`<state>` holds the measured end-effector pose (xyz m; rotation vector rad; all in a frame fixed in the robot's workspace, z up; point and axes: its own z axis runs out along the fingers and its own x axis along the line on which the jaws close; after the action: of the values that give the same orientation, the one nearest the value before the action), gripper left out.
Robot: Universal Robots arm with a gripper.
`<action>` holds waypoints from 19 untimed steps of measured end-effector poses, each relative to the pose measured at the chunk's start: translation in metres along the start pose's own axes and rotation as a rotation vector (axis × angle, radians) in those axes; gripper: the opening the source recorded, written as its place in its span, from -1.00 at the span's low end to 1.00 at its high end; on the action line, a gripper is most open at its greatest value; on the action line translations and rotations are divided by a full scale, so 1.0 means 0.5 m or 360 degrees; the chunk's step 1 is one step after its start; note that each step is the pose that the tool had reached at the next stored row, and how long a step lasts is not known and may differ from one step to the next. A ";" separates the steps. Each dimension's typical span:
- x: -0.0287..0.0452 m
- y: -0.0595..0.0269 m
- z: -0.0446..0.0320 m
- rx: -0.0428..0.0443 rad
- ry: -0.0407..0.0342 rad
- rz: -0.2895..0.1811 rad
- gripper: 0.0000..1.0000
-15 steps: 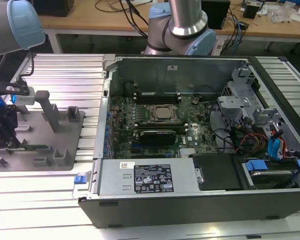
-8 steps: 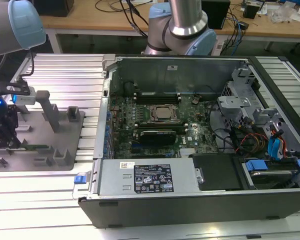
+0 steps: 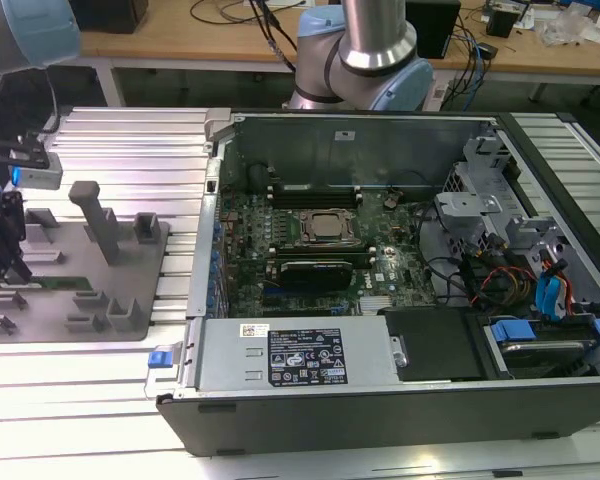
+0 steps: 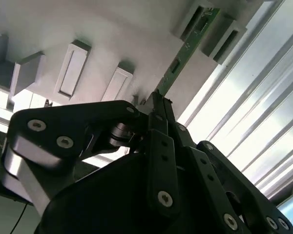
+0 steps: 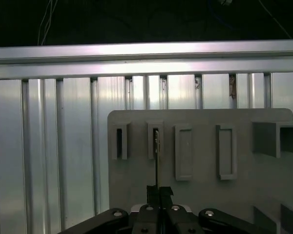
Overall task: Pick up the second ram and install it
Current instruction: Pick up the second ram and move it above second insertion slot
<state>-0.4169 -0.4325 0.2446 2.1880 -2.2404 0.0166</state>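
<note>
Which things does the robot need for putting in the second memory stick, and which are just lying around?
For the job:
- the second ram, far end in its grey holder
- the pincer, closed on the ram's near end
- the open computer case

Just lying about:
- the tall grey fixture block
- the black card
- the coloured cables

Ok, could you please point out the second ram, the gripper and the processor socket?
second ram (image 4: 186, 48), second wrist view, middle of the green board.
gripper (image 5: 159, 190), first wrist view, between its fingertips.
processor socket (image 3: 327, 227), exterior view, centre of its metal lid.
</note>
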 end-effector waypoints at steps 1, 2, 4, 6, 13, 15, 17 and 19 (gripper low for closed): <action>0.000 0.000 -0.006 0.0000 0.0000 0.0000 -0.81; 0.000 0.000 -0.016 0.0000 0.0001 0.0000 -0.81; 0.000 0.000 -0.037 0.0000 0.0001 0.0000 -0.81; -0.001 0.000 -0.044 0.0000 0.0001 0.0000 -0.81; -0.004 0.000 -0.099 0.0000 0.0001 0.0000 -0.81; -0.005 0.000 -0.126 0.0000 0.0001 0.0000 -0.81; -0.006 0.000 -0.154 0.0000 0.0001 0.0000 -0.81; -0.007 0.000 -0.188 0.0000 0.0002 0.0000 -0.81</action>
<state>-0.4168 -0.4277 0.3383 2.1874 -2.2396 0.0181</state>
